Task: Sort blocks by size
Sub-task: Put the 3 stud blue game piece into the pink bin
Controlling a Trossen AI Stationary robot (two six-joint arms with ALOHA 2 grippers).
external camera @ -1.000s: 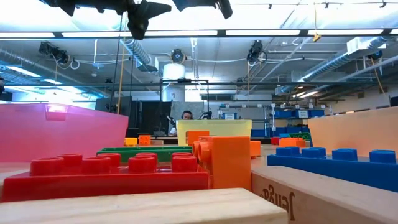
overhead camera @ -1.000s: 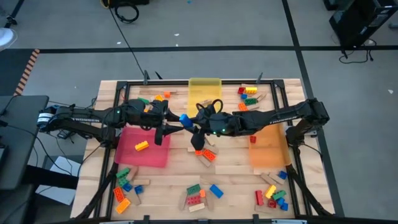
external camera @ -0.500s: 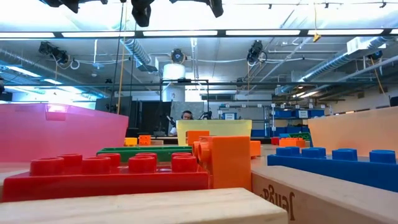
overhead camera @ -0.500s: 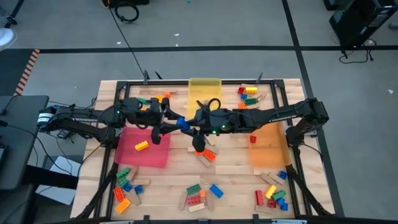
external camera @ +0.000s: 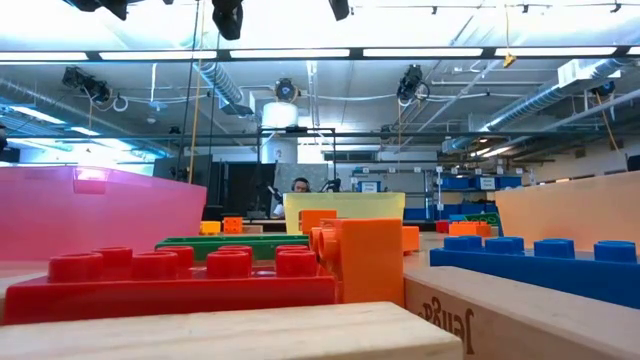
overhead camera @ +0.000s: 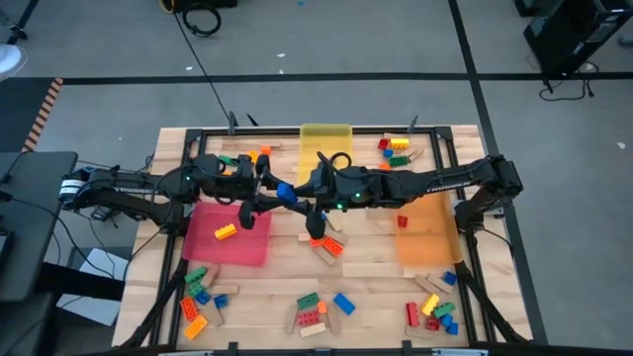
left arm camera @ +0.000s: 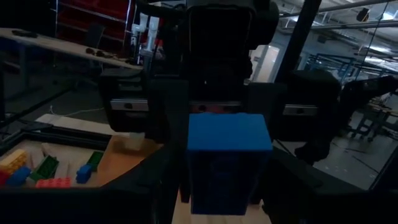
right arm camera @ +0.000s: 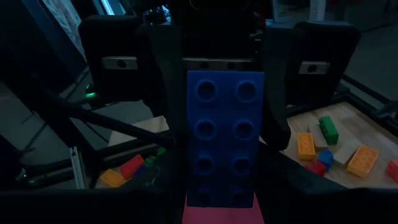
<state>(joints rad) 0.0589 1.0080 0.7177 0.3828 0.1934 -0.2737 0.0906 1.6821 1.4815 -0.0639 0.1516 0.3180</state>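
A long blue studded brick [overhead camera: 285, 191] hangs high over the table's middle, between my two grippers. My left gripper [overhead camera: 272, 188] comes from the table's left and my right gripper [overhead camera: 300, 196] from the right; each is shut on the brick. The left wrist view shows the brick's [left arm camera: 229, 158] plain blue face with the other gripper behind it. In the right wrist view its studded face [right arm camera: 224, 137] shows. Other blocks lie in loose heaps on the table [overhead camera: 376, 259], among them an orange and red heap [overhead camera: 326, 244] below the grippers. My left gripper pinches the blue brick by two opposite sides [left arm camera: 194, 177] between its two fingers, at the brick's left end. The fingers come level from the table's left and lie along the brick. The brick is lifted clear of the table. My right gripper pinches the brick's two long sides [right arm camera: 194, 180] between its two fingers, at the brick's right end. The fingers come from the table's right, slanting slightly down, and lie along the brick. The brick hangs clear, studded face toward this wrist's camera.
A red tray [overhead camera: 242, 247] lies left of centre with a yellow brick [overhead camera: 226, 231] on it, a yellow tray [overhead camera: 326, 138] at the far middle, an orange tray [overhead camera: 427, 237] at the right. Block heaps sit near left [overhead camera: 198, 295], near middle [overhead camera: 315, 311], near right [overhead camera: 435, 309] and far right [overhead camera: 396, 150].
Both grippers have tipped upward with the blue brick held between them, and in the low view they have risen almost out of the picture's top. The brick has shifted slightly toward the table's left. Neither gripper has opened or shut.
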